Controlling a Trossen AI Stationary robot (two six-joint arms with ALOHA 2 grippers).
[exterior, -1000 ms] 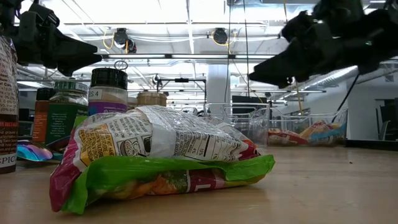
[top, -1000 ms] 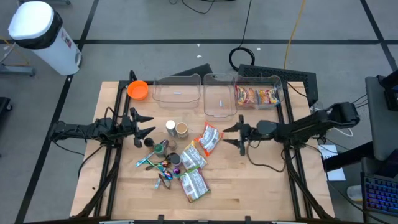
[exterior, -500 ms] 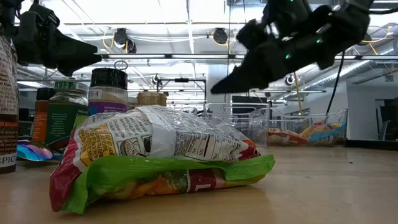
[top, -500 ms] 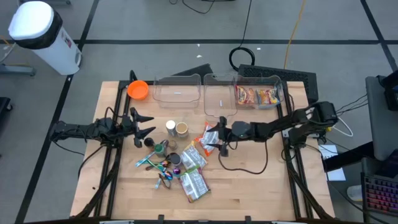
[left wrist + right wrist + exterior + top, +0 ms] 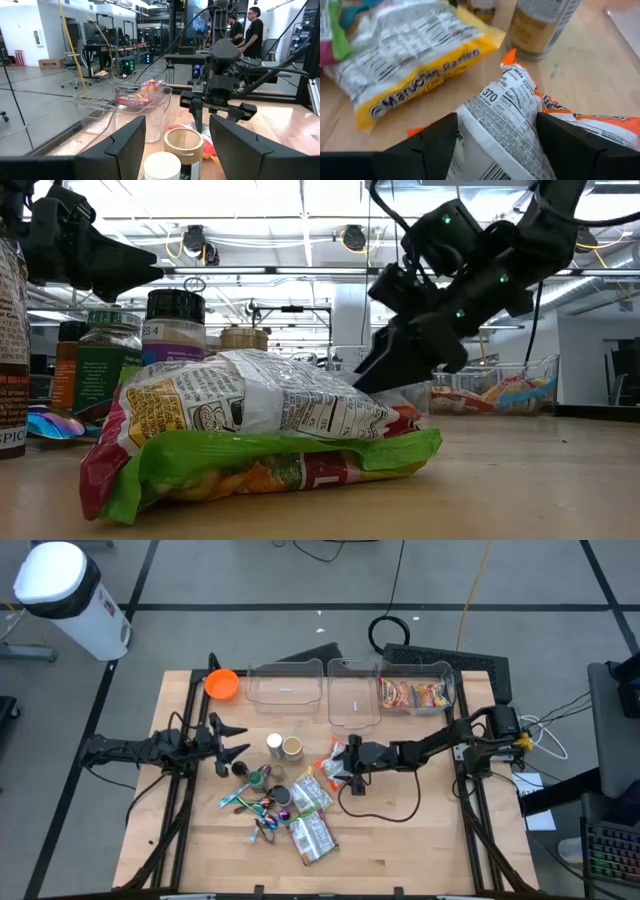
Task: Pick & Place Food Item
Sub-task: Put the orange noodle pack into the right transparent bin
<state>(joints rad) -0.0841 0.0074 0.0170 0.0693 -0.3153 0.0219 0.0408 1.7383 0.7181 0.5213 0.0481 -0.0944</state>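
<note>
An orange and white food packet [image 5: 330, 770] lies flat on the table's middle, beside a yellow packet [image 5: 310, 792]. My right gripper [image 5: 342, 764] slants down over it, open. In the right wrist view its two fingers [image 5: 435, 145] stand on either side of the packet's printed end [image 5: 507, 107]; no touch shows. In the low view the gripper [image 5: 385, 365] dips behind a green-edged packet [image 5: 260, 440]. My left gripper [image 5: 228, 740] waits open and level at the table's left, holding nothing.
Two jars [image 5: 283, 746] stand left of the orange packet, with spice bottles and shiny coloured utensils [image 5: 255, 802] nearer. Along the far edge sit an orange bowl [image 5: 221, 684], two clear bins [image 5: 285, 690] and a bin holding packets [image 5: 415, 692].
My right gripper has moved from the table's right side toward the left and down, tipping its fingers downward, until it stands over the orange packet. The packets have not moved.
</note>
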